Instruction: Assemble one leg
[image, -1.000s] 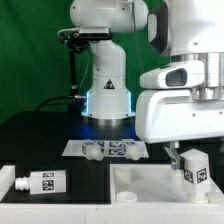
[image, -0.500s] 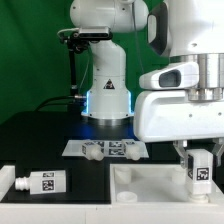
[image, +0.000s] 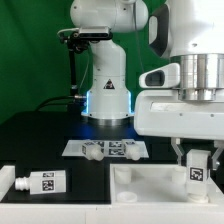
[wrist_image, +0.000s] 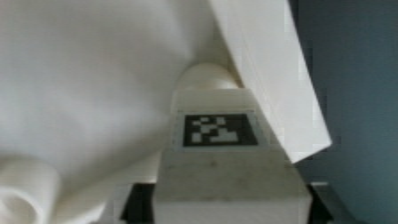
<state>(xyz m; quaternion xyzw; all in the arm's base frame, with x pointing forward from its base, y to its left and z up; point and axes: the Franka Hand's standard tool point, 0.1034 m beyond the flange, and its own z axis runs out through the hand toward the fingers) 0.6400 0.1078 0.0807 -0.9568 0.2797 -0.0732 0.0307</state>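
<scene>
My gripper (image: 199, 158) is shut on a white leg (image: 199, 170) with a black-and-white tag sticker. It holds the leg upright over the near right corner of the wide white tray-like board (image: 150, 187). In the wrist view the leg (wrist_image: 221, 140) sits between my dark fingers (wrist_image: 143, 203) and points at the board's corner (wrist_image: 89, 90); whether its tip touches the board I cannot tell. A second leg (image: 38, 183) lies on its side at the exterior view's left, on the black table.
The marker board (image: 105, 149) lies on the black table in front of the robot base (image: 107, 100). The arm's large white body (image: 180, 100) fills the exterior view's right. A green backdrop stands behind.
My gripper with the leg has turned about its axis. The other leg and the board have not moved.
</scene>
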